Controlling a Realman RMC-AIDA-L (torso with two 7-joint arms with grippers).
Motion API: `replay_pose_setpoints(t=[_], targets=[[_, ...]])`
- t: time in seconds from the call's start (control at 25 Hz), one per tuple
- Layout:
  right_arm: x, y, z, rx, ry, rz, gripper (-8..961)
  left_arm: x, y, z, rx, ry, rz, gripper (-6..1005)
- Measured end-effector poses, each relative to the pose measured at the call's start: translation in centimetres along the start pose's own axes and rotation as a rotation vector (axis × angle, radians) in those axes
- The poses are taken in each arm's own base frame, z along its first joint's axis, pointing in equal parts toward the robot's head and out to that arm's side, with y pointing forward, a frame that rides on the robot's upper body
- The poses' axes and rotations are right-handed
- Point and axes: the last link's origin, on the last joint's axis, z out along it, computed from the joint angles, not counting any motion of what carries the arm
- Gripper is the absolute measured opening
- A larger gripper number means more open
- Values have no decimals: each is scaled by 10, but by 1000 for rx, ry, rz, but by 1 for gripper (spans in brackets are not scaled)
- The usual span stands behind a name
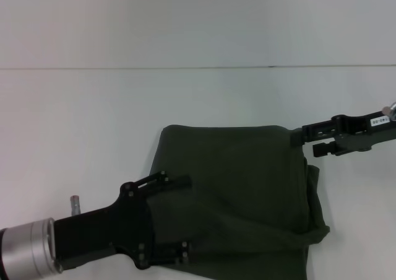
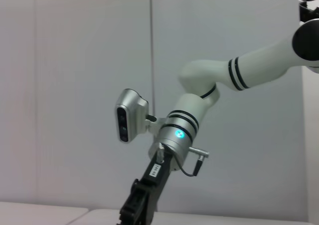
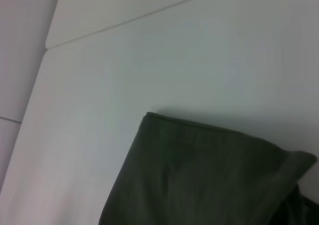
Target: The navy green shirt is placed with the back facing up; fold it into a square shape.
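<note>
The white counter (image 1: 86, 119) fills the head view, and the navy green shirt (image 1: 247, 187) lies on it in the lower middle of the frame as a compact, already doubled-over block, plain side up, running off the bottom edge. Its top edge is straight and runs across the frame from the upper left corner of the cloth to the upper right one; its right side is thicker, with stacked layers and a loose lobe bulging out toward the lower right. The left gripper (image 1: 179, 215) reaches in from the lower left of the frame and sits over the cloth's left part; its two black fingers stand apart, one above the other in the picture, with dark cloth between and behind them, and it cannot be told whether they pinch any fabric. The right gripper (image 1: 309, 141) comes in from the right edge and sits right at the shirt's upper right corner, its short fingers wide open; they do not hold the hem. The right wrist view shows that folded corner and the bare counter beyond it. The relation that likely matters: the cloth lies between the two grippers, the right one at the far corner, the left one at the near-left flank, so the untidy right edge is nearer the right arm.
</note>
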Motion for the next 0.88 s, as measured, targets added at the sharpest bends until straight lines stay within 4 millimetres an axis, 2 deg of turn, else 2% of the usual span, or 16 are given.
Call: replay_pose_setpoints(t=[0.4, 0.6, 0.88], targets=[[0, 5, -4, -30, 6, 18, 865, 3, -6, -7, 46, 15, -37, 877], [7, 11, -7, -68, 62, 15, 864, 3, -9, -7, 51, 3, -28, 877], [17, 5, -10, -73, 90, -3, 864, 2, -16, -9, 88, -24, -10, 877]])
